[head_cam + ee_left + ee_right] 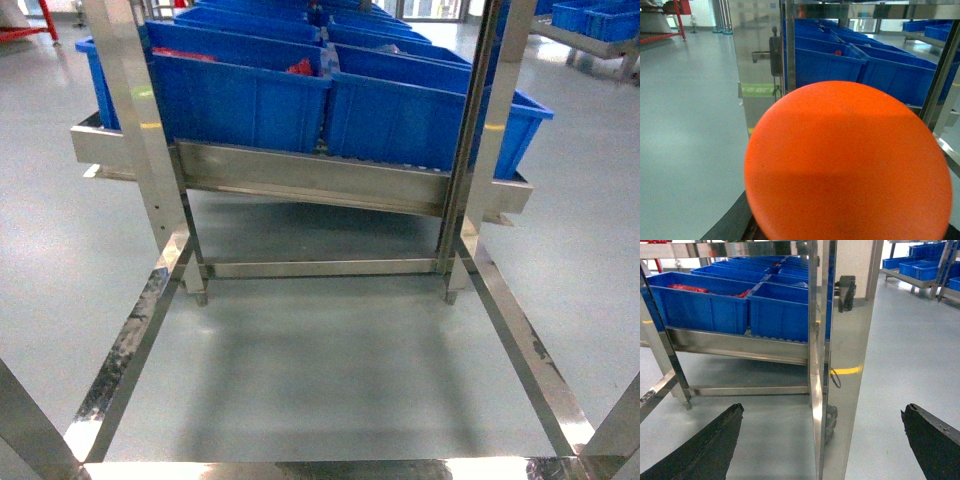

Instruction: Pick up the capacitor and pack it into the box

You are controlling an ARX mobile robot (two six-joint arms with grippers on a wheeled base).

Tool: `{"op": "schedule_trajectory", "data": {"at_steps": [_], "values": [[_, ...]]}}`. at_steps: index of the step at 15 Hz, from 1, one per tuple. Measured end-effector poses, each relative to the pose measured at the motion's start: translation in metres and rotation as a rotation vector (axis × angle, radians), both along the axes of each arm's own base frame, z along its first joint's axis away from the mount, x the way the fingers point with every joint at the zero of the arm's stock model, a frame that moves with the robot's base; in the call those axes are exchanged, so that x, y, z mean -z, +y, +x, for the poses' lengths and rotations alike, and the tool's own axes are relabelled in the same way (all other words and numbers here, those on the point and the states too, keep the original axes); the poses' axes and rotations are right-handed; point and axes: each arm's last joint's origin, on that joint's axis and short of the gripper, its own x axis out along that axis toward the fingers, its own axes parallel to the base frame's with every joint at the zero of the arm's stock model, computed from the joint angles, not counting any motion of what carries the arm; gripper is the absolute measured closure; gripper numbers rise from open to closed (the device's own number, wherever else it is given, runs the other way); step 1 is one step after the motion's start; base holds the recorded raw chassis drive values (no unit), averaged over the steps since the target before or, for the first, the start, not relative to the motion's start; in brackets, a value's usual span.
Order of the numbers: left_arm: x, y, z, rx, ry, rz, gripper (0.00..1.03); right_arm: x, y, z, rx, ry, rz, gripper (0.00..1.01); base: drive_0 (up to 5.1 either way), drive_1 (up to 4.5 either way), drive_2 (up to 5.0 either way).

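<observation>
The box is out of view in all three views, and I can make out no capacitor. A big round orange disc fills most of the left wrist view and hides the left gripper's jaws. Only a dark edge shows beside it at the bottom left. My right gripper is open, its two black fingertips wide apart high above the floor, with nothing between them but a steel post standing farther off. Neither gripper shows in the head view.
A stainless steel rack carries rows of blue plastic crates on a sloping shelf. Some crates hold red items. Rack uprights and floor rails frame the grey floor ahead. More blue crates stand at the far right.
</observation>
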Motion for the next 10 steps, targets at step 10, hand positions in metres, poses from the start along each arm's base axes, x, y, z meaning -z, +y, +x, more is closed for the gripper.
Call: {"op": "schedule_trajectory", "data": {"at_steps": [10], "values": [[0.0,0.0,0.0,0.001,0.0,0.001,0.59,0.0,0.0,0.0,0.0,0.0,0.0,0.03,-0.5,0.26,0.3]]}}
